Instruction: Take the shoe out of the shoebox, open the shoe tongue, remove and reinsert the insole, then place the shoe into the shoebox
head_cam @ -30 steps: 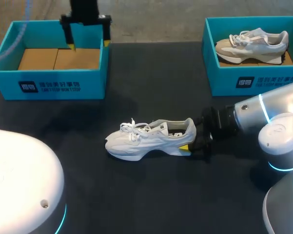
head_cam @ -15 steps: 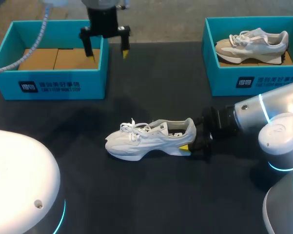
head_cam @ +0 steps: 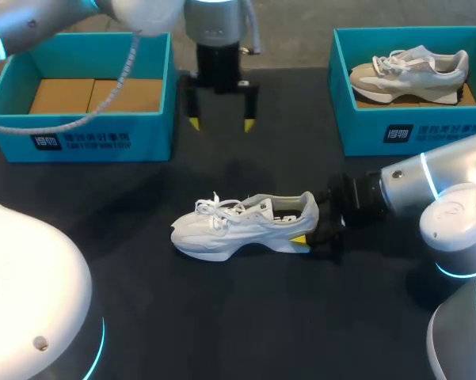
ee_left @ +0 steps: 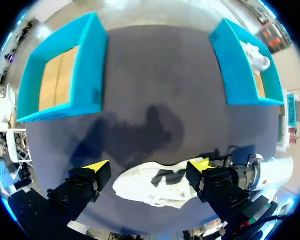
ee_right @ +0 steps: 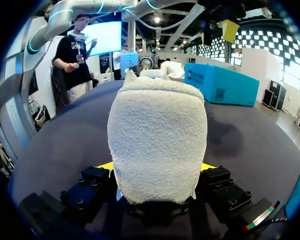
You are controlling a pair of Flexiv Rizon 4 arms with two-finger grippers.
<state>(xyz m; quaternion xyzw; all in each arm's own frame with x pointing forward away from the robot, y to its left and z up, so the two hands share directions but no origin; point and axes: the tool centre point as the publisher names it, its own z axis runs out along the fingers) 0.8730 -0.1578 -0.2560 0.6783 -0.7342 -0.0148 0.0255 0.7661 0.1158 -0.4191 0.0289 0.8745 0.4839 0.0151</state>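
Dark matting covers the desk [head_cam: 222, 332]. The white shoe [head_cam: 241, 224] stands on its sole near the middle of it, toe toward the left edge and heel toward the right. It is already out of the empty shoebox [head_cam: 95, 141], which sits at the far left corner. The right gripper [head_cam: 310, 234] comes in low from the right edge and is clamped on the heel. In the right wrist view the padded heel collar fills the gap, with a yellow tip pressed against each side. That grip looks meant to pin the shoe flat and steady so the other arm can work on the tongue and insole from above. The left gripper [head_cam: 220, 123] hangs over the desk between the empty shoebox and the shoe, pointing down. Its jaws are wide apart and touch nothing, and in its own wrist view the shoe lies below, between the two tips. A second shoebox [head_cam: 416, 133] at the far right corner holds a beige shoe [head_cam: 408, 70], well apart from the work.
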